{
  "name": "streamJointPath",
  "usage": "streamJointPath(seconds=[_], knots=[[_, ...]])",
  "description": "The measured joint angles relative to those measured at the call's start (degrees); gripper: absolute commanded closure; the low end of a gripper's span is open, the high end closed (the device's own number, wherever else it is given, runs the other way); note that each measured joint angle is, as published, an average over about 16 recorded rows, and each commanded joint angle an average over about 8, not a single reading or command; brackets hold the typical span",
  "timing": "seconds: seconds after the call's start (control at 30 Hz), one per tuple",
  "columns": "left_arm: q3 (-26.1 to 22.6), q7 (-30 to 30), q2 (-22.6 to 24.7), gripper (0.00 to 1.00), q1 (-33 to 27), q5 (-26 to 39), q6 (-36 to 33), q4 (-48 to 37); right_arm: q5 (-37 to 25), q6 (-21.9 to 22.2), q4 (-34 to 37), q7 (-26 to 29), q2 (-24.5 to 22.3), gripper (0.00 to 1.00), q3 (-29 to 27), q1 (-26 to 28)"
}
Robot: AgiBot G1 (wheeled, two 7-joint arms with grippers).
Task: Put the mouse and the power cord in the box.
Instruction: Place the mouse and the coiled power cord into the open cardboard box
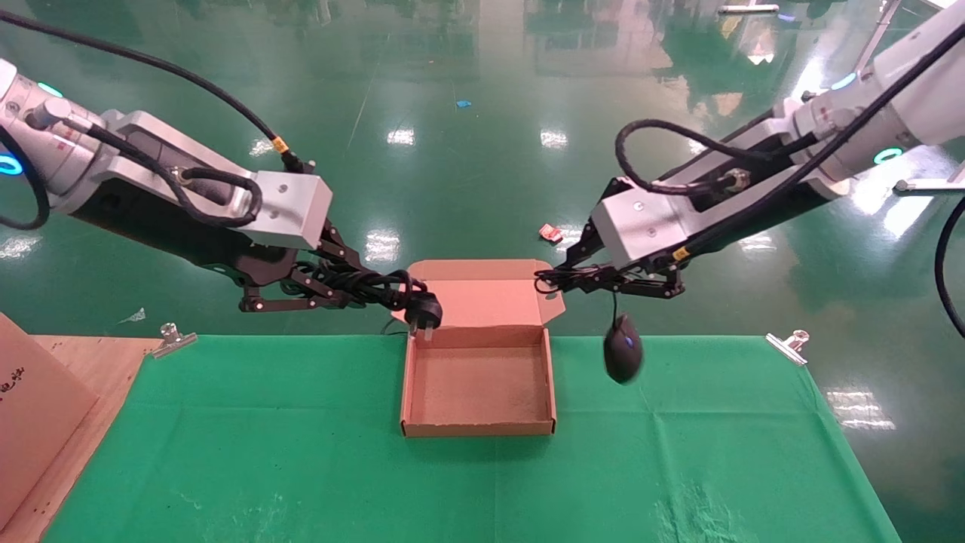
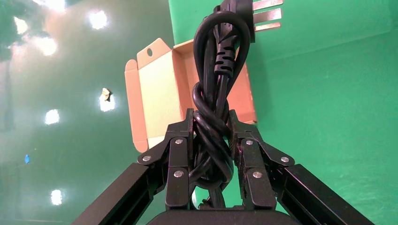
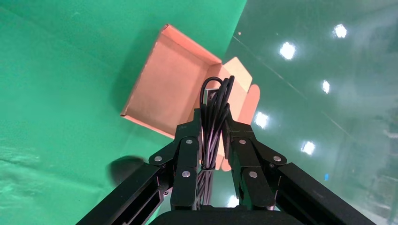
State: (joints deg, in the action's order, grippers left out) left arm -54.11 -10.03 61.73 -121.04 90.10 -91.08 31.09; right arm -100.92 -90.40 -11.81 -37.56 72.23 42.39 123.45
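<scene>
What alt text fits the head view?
Two robot arms hover over an open, empty cardboard box on a green cloth. The left gripper clamps a bundled power cord; the right gripper grips a mouse cable, the mouse dangling right of the box.

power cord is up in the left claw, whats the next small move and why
Probably carry the left claw a little toward the robot's right and lower it. It is shut on the power cord, whose plug hangs at the far left corner of the box, and the tray looks empty. The right claw holds the mouse dangling by its cable, beside the box.
</scene>
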Motion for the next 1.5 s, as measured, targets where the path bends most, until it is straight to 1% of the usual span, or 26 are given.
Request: streamJointPath(seconds=[0.1, 0.2, 0.3, 0.4, 0.53, 0.83, 1.0, 1.1, 1.13, 1.2, 1.23, 1.33, 1.4, 1.47, 1.5], knots=[[-1.0, 0.45, -0.06, 1.0, -0.03, -1.8, 0.54, 1.34, 0.73, -0.37, -1.4, 1.07, -0.14, 1.0, 0.32, 0.04], [-1.78, 0.43, 0.2, 1.0, 0.7, -2.85, 2.56, 2.03, 1.81, -0.7, -3.1, 2.08, -0.65, 1.0, 0.83, -0.27], [-2.08, 0.21, 0.78, 1.0, 2.19, -3.69, 5.76, 2.17, 3.34, -0.97, -5.26, 3.27, -1.56, 1.0, 1.62, -0.82], [-2.16, 0.54, 1.89, 1.0, 4.29, -3.8, 10.68, 1.66, 5.36, -1.17, -7.96, 4.85, -2.91, 1.0, 2.72, -1.62], [-2.13, 1.51, 4.34, 1.0, 7.98, -2.77, 19.93, 0.73, 8.74, -1.28, -12.81, 7.54, -5.49, 1.0, 4.71, -3.04], [-2.89, 3.82, 12.19, 1.0, 19.35, 1.2, 45.89, -0.8, 16.69, -0.61, -26.4, 15.05, -13.67, 1.0, 9.79, -6.5], [-4.84, 2.36, 15.35, 1.0, 25.13, 1.9, 56.39, -0.66, 19.35, 0.25, -32.36, 18.13, -17.68, 1.0, 11.73, -7.9], [-6.6, 1.08, 16.44, 0.99, 27.86, 1.81, 61.0, -0.46, 20.06, 0.88, -34.35, 19.14, -19.34, 1.0, 12.46, -8.57], [-7.22, 0.77, 16.62, 0.97, 28.62, 1.57, 62.1, -0.35, 20.18, 1.1, -34.74, 19.32, -19.76, 1.0, 12.65, -8.8], [-8.55, 0.26, 16.77, 0.87, 29.85, 0.96, 63.63, -0.05, 20.26, 1.51, -35.1, 19.45, -20.36, 1.0, 12.97, -9.29], [-9.24, 0.08, 16.8, 0.77, 30.35, 0.57, 64.12, 0.07, 20.24, 1.71, -35.12, 19.43, -20.56, 1.0, 13.12, -9.55], [-11.28, -0.36, 16.82, 0.39, 31.17, -0.52, 65.02, 0.14, 20.03, 2.29, -34.63, 19.07, -20.85, 1.0, 13.55, -10.36], [-12.55, -0.7, 16.82, 0.18, 31.46, -1.14, 65.67, 0.12, 19.83, 2.64, -33.97, 18.64, -20.81, 1.0, 13.79, -10.89], [-13.64, -0.96, 16.8, 0.02, 31.61, -1.89, 66.13, 0.17, 19.63, 2.96, -33.13, 18.14, -20.64, 1.0, 14.01, -11.38], [-14.06, -1.0, 16.79, 0.0, 31.68, -2.44, 66.27, 0.21, 19.55, 3.1, -32.68, 17.88, -20.52, 1.0, 14.11, -11.6]])
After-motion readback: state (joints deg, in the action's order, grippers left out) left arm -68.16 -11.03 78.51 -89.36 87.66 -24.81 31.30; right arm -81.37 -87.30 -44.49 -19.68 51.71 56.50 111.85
